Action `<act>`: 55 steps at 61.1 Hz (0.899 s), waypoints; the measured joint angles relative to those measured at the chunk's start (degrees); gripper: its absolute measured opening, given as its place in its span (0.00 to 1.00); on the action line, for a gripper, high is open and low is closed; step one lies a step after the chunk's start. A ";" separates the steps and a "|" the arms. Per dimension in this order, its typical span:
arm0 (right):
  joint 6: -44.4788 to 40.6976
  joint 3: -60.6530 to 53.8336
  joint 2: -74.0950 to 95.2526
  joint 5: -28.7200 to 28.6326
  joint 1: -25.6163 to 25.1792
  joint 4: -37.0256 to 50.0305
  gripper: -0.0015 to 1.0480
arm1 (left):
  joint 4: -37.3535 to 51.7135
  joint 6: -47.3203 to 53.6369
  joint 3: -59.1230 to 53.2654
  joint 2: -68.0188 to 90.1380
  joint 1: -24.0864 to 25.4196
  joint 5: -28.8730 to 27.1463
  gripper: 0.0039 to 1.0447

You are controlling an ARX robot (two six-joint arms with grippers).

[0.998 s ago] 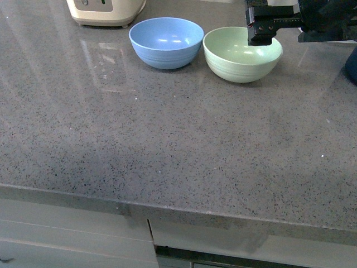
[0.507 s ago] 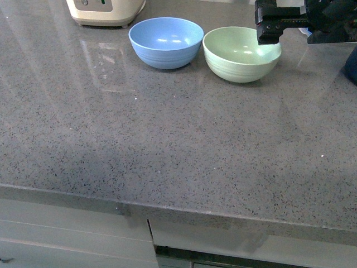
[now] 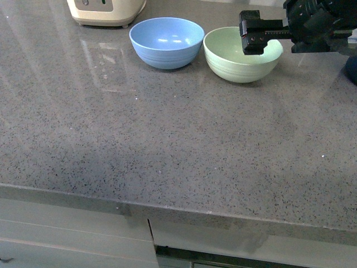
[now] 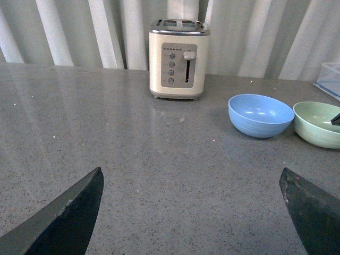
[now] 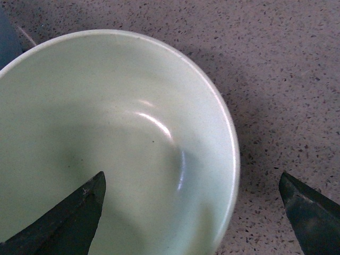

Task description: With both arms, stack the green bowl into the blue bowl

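The green bowl point(image 3: 241, 56) stands upright on the grey counter at the back, just right of the blue bowl point(image 3: 166, 42); they stand side by side, almost touching. My right gripper point(image 3: 252, 34) hovers over the green bowl's rim, open and empty. In the right wrist view the green bowl point(image 5: 106, 138) fills the picture, its rim between the spread fingertips point(image 5: 79, 212). The left wrist view shows the blue bowl point(image 4: 260, 115) and green bowl point(image 4: 317, 123) far off; my left gripper point(image 4: 191, 212) is open over bare counter. The left arm is out of the front view.
A cream toaster point(image 3: 106, 11) stands at the back left, also in the left wrist view point(image 4: 178, 58). A dark navy object point(image 3: 351, 68) sits at the right edge. The counter's front edge point(image 3: 167, 206) runs across, with cabinet fronts below.
My right gripper has shifted left over the green bowl, after drifting right half a second ago. The bowls have not moved.
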 joint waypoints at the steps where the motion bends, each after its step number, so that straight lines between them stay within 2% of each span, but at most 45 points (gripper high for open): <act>1: 0.00 0.00 0.07 -0.02 0.02 0.00 0.90 | 0.00 0.00 0.00 0.00 0.00 0.00 0.94; 21: -0.83 -0.02 1.86 -0.35 0.46 1.64 0.89 | 0.00 0.00 0.00 0.00 0.00 0.00 0.94; 45: -1.77 -0.07 1.88 -0.59 -0.70 2.62 0.14 | 0.00 0.00 0.00 0.00 0.00 0.00 0.94; 51: -1.57 0.00 1.81 -1.60 -1.22 2.73 0.02 | 0.00 0.00 0.00 0.00 0.00 0.00 0.94; 55: -1.62 0.48 1.44 -1.68 -1.44 2.73 0.01 | 0.00 0.00 0.00 0.00 0.00 0.00 0.94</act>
